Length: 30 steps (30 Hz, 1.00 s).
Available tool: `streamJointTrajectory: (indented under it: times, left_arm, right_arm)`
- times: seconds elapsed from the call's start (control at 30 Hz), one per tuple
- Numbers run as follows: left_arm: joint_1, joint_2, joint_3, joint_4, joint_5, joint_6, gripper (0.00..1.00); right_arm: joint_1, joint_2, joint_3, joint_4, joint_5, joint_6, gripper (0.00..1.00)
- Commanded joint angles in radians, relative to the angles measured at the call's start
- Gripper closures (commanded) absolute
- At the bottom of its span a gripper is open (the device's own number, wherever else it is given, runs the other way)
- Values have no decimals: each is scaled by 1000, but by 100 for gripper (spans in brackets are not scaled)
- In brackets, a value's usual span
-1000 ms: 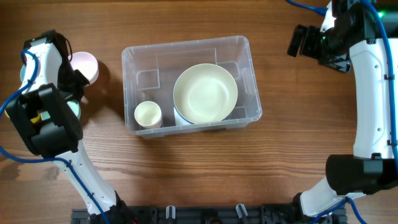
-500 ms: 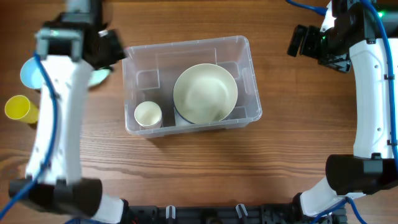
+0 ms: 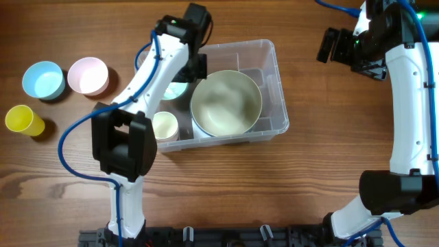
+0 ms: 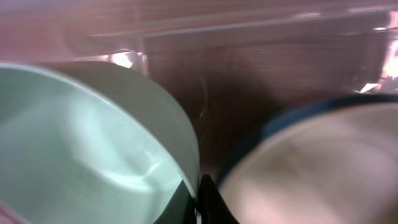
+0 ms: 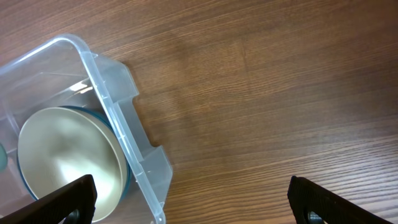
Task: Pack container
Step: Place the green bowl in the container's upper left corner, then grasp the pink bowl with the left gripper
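Note:
The container (image 3: 276, 56) is a clear plastic bin at the table's middle. It holds a large cream bowl (image 3: 226, 103) nested on a blue-rimmed bowl, and a small cream cup (image 3: 164, 127) at its front left. My left gripper (image 3: 184, 77) is shut on the rim of a mint-green bowl (image 3: 172, 90), held over the bin's left part. In the left wrist view the mint bowl (image 4: 81, 143) fills the left side, pinched in the gripper (image 4: 200, 202), with the cream bowl (image 4: 317, 168) to the right. My right gripper (image 3: 335, 45) is open and empty, right of the bin (image 5: 118, 124).
A light blue bowl (image 3: 43, 79), a pink bowl (image 3: 88, 75) and a yellow cup (image 3: 24, 120) stand on the wooden table at the far left. The left arm reaches across the bin's left edge. The right arm rises along the right side.
My left arm has swung from the far left of the table to over the bin, carrying the mint-green bowl. The right arm has not moved.

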Motion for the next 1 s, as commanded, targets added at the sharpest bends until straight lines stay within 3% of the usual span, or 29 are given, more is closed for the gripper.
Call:
streamJointTrajectory:
  times: [0.0,0.03,0.2,0.27,0.37,0.47,0.63,0.8,0.97]
  left_arm:
    - [34,7,1,-20,9,13,67]
    - [33,3,2,-22,8,21,57]
    - [29,-160,22,-19,-69,7,50]
    - [91,-267,22,-11,-131,-7,47]
    - [216,-295,21,17,-146,-6,41]
    - [383,-207,21,61,-138,-26,37]
    - [536,-4,21,124,-103,-25,32]
    - [570,122,21,152,-96,6,31]
    - [566,134,21,182,-55,42,32]
  right_arm:
    - [5,15,-2,-2,-2,-12,0]
    - [5,15,-2,-2,-2,-12,0]
    - [5,15,-2,-5,-1,-13,0]
    - [5,15,-2,-4,-1,-13,0]
    - [5,15,-2,-2,-1,-12,0]
    - [5,15,-2,-1,-1,-12,0]
    - [5,15,-2,-3,-1,-13,0]
    - [5,15,-2,6,-1,-12,0]
    - [5,15,-2,6,-1,-12,0]
